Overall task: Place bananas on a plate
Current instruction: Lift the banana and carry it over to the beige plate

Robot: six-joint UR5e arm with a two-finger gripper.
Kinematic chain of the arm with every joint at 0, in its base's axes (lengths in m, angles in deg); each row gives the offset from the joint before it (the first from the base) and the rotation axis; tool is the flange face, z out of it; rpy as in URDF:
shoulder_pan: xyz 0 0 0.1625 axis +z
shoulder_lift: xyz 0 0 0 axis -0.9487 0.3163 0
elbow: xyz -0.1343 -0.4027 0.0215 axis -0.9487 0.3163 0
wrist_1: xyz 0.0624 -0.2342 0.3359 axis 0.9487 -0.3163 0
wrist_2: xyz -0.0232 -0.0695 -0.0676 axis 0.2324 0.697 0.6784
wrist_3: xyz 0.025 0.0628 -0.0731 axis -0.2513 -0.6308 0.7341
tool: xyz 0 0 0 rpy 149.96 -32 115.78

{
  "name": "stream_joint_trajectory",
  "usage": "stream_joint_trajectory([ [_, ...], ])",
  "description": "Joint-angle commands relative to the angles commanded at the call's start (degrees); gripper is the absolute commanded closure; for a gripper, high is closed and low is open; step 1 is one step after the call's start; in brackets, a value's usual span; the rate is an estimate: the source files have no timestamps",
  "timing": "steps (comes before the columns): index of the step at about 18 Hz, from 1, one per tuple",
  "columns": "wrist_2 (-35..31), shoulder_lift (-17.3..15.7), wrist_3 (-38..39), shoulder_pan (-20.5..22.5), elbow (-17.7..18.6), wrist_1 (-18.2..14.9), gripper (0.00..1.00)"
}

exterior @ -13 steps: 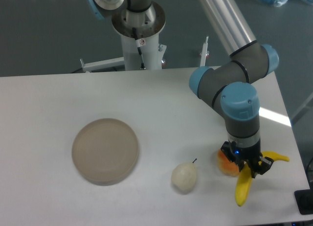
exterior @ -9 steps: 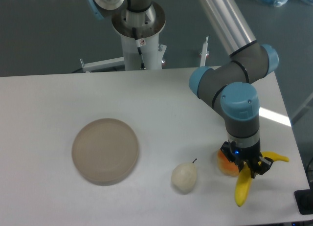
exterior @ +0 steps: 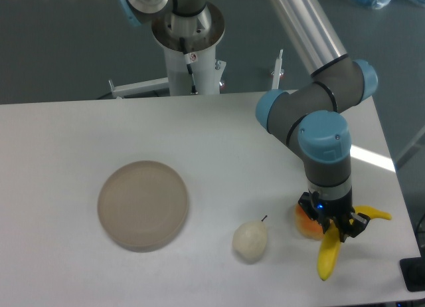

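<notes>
My claw [exterior: 333, 228] grips the curved yellow banana [exterior: 328, 255].
It has barely shifted; my wrist hides its middle and part of the orange fruit [exterior: 305, 222].

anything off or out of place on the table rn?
Nothing spilled or damaged. The curved yellow banana is held in the gripper above the table's right front corner, near the lumpy orange fruit. The round beige plate holds nothing. The pale whitish pear sits apart.

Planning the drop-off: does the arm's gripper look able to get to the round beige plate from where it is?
Probably yes. The round beige plate lies bare on the table, and only the pale pear sits low between it and the gripper, which holds the yellow banana.
</notes>
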Motion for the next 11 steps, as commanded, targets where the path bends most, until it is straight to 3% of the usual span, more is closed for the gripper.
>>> stream_joint_trajectory([
  [5,-0.88,-2.80,6.14,-2.28,2.01,-1.14,0.73],
  [11,-0.62,-11.50,14.66,-3.96,7.72,-10.18,0.73],
])
